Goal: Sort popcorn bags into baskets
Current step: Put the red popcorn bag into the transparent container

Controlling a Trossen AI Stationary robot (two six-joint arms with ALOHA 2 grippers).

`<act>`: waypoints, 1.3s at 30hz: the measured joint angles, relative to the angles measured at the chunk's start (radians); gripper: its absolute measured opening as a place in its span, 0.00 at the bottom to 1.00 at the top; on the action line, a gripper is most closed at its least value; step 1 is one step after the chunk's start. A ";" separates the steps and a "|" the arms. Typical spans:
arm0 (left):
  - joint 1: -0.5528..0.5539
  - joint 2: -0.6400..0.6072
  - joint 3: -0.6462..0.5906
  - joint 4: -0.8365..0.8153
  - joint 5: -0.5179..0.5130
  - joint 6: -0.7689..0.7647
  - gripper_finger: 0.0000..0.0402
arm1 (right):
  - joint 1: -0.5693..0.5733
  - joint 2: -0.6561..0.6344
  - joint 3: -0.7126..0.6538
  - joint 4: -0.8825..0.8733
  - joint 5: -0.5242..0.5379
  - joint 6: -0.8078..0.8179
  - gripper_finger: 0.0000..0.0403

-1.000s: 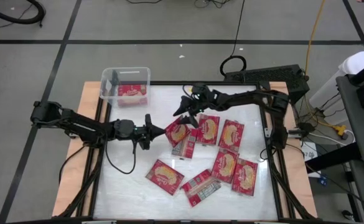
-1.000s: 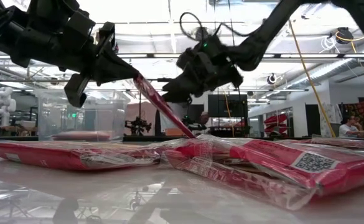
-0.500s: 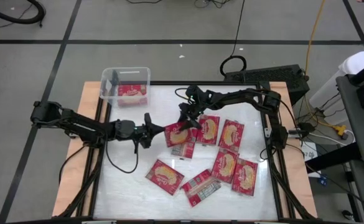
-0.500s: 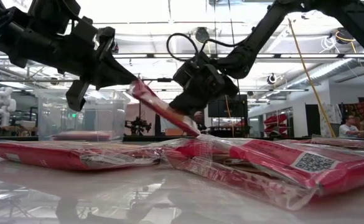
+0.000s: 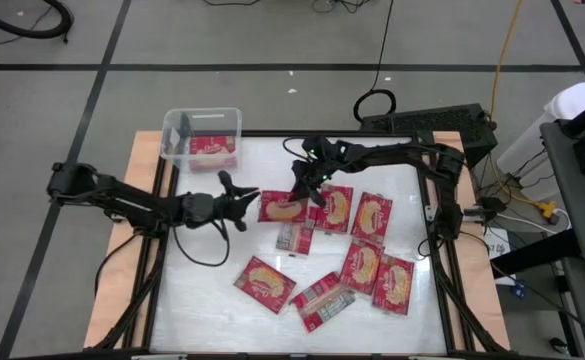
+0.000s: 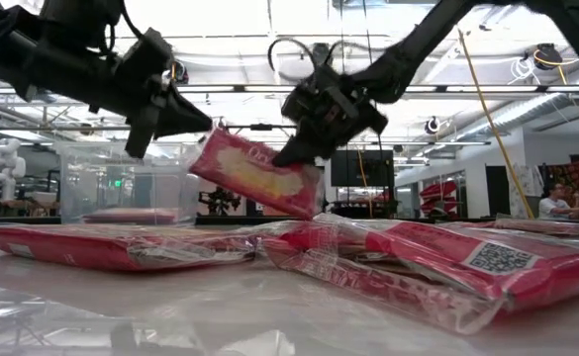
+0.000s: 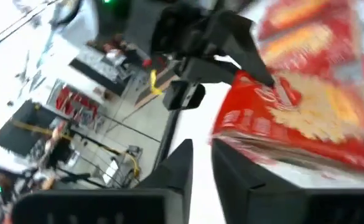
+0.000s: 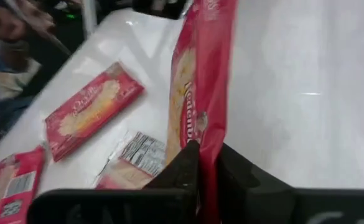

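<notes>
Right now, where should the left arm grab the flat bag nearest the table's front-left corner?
Its left short end: the bag lies flat, picture up, askew, with bare table beyond that end and another bag crowding its right. Probably come down from above on the left, jaws straddling that edge.

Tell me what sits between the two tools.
One popcorn bag, held up off the table between left tool and right tool; the high view shows it.

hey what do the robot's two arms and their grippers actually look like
Both arms are dark, near-black, slim and jointed, with thin black cables looping beside them. The left gripper and right gripper each end in two flat, dark, tapered fingers. A small green light glows near the right wrist.
</notes>
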 joint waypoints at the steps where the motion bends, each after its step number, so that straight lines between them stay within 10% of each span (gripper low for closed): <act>1: -0.003 -0.014 0.000 -0.006 -0.010 -0.029 0.21 | 0.005 -0.027 0.000 -0.030 0.044 -0.009 0.07; 19: -0.026 -0.327 0.000 -0.177 -0.113 -0.690 0.36 | 0.247 -0.233 -0.061 -0.180 0.795 0.062 0.04; 26: 0.017 -0.304 0.000 -0.221 0.187 -0.825 0.45 | 0.321 -0.233 -0.086 -0.111 0.845 0.099 0.05; 39: 0.057 -0.130 0.175 -0.323 0.360 -0.796 0.73 | 0.354 -0.211 -0.086 -0.078 0.893 0.103 0.05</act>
